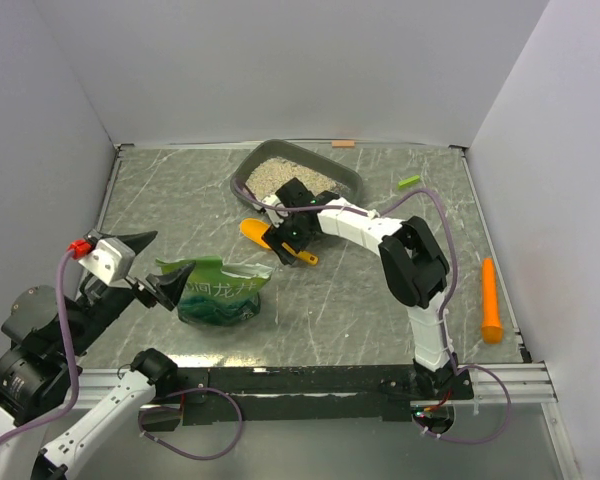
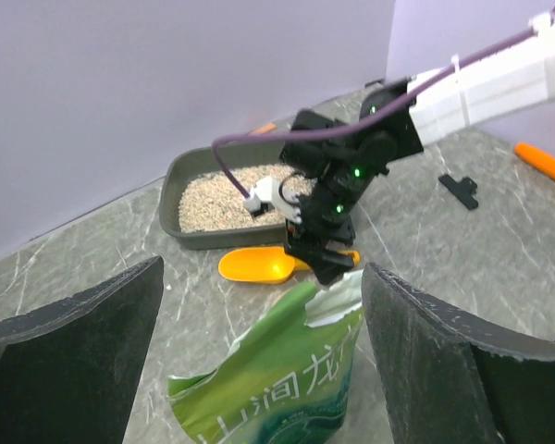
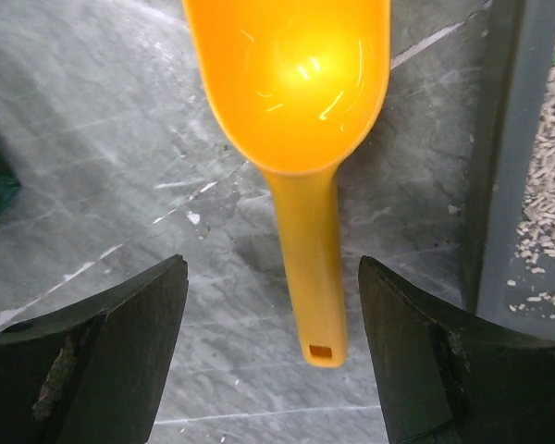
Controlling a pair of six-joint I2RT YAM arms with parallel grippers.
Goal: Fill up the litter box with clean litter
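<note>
Litter box (image 1: 352, 180) sits upper centre of the overhead view, against the back wall, with litter (image 1: 280, 175) already in it. Your right gripper (image 3: 273, 351) is just in front of the box, fingers released and spread either side of the orange scoop (image 3: 301, 102) handle, with gaps on both sides. The scoop lies flat, and the box wall is just right of it in the wrist view. Right arm reaches forward and left, wrist pointing down. Left gripper (image 1: 172, 253) is lower left, fingers wide apart and gripping nothing, with the green bag (image 1: 218, 295) upright just beyond them. The table (image 1: 380, 320) is grey marble-pattern with plain white walls around it.
</note>
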